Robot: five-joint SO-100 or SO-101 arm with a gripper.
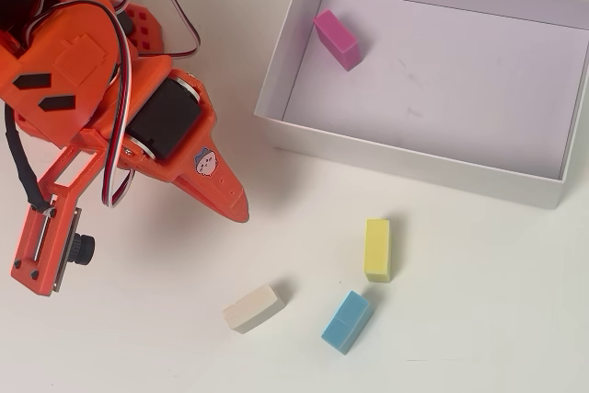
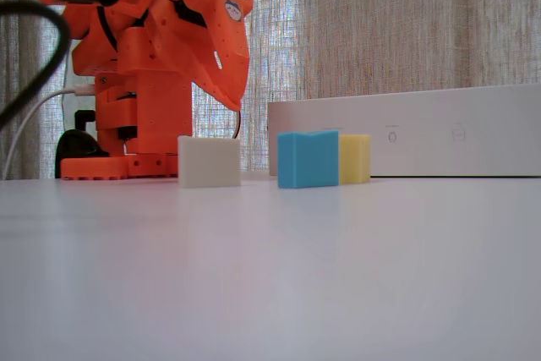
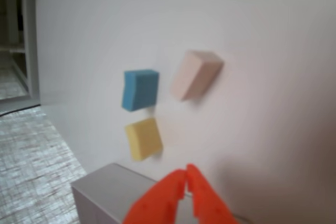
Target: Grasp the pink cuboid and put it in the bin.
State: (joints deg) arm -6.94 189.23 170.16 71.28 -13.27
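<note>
The pink cuboid (image 1: pixel 337 39) lies inside the bin (image 1: pixel 276 71), near its upper-left corner in the overhead view; the fixed and wrist views do not show it. The bin's white outer wall (image 2: pixel 423 137) stands behind the blocks in the fixed view, and one corner (image 3: pixel 107 190) shows in the wrist view. My orange gripper (image 1: pixel 241 209) hangs over the table left of the bin, away from the cuboid. Its fingertips (image 3: pixel 186 174) meet with nothing between them, so it is shut and empty.
Three loose blocks lie on the white table below the bin in the overhead view: a yellow one (image 1: pixel 376 249), a blue one (image 1: pixel 347 321) and a cream one (image 1: pixel 251 307). All three also show in the fixed and wrist views. The arm's base (image 2: pixel 127 124) stands at the left.
</note>
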